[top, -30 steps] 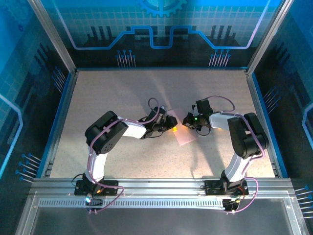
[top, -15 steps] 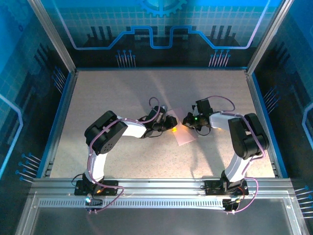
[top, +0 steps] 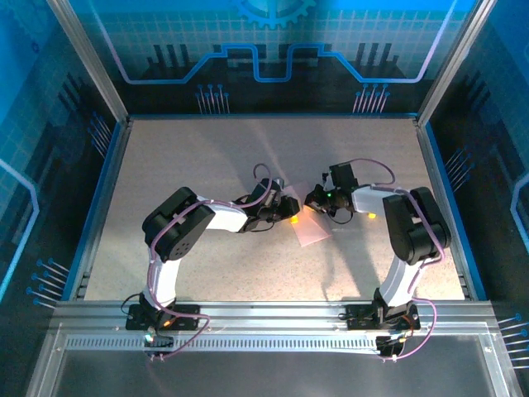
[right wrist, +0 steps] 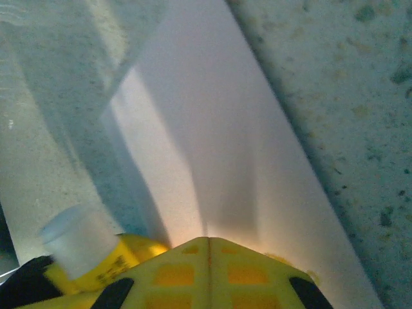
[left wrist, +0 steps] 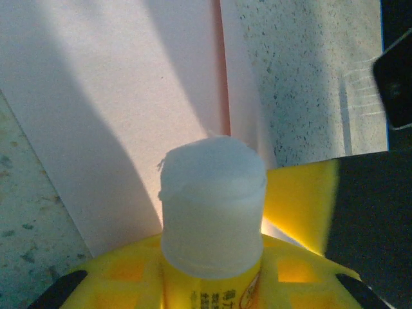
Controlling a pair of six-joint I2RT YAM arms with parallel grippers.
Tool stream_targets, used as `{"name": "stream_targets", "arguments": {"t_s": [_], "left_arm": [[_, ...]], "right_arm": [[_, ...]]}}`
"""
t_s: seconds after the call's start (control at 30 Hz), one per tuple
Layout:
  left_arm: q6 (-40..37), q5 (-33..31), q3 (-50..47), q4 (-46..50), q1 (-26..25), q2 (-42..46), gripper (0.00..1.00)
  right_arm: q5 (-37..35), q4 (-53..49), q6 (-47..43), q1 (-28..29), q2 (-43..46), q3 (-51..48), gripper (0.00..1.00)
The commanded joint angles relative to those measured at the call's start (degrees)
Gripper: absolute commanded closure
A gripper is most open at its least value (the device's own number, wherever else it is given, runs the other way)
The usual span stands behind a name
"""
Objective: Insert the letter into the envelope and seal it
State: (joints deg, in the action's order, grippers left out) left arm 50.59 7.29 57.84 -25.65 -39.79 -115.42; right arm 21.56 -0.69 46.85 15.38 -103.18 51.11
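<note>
The pale pink envelope [top: 312,231] lies flat mid-table; it also shows in the left wrist view [left wrist: 109,96] and the right wrist view [right wrist: 212,129]. My left gripper [top: 289,217] [left wrist: 212,264] is shut on a yellow glue stick [left wrist: 212,193], whose white top points at the envelope's edge. My right gripper [top: 313,201] [right wrist: 209,241] is shut, its yellow fingertips together and pinching the edge of the envelope's flap. The glue stick [right wrist: 77,248] sits just left of those fingertips. The letter is out of view.
The speckled table [top: 190,165] has bare room on all sides of the envelope. A raised blue-edged frame [top: 111,174] runs round the table. The two grippers stand close together over the envelope's far end.
The right wrist has shifted slightly toward the far side and the left. The left arm and the glue stick have stayed in place.
</note>
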Motion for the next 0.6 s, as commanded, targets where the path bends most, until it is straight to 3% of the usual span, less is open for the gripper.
{"name": "stream_targets", "arguments": {"t_s": [0.0, 0.57], "left_arm": [[-1.5, 0.4, 0.9, 3.4, 0.3, 1.2, 1.0], [-2.6, 0.7, 1.1, 4.2, 0.7, 1.5, 1.0]], "right_arm": [[0.7, 0.6, 2.2, 0.2, -2.7, 0.1, 1.0], [-3.0, -1.4, 1.8, 0.2, -2.2, -4.8, 1.0]]}}
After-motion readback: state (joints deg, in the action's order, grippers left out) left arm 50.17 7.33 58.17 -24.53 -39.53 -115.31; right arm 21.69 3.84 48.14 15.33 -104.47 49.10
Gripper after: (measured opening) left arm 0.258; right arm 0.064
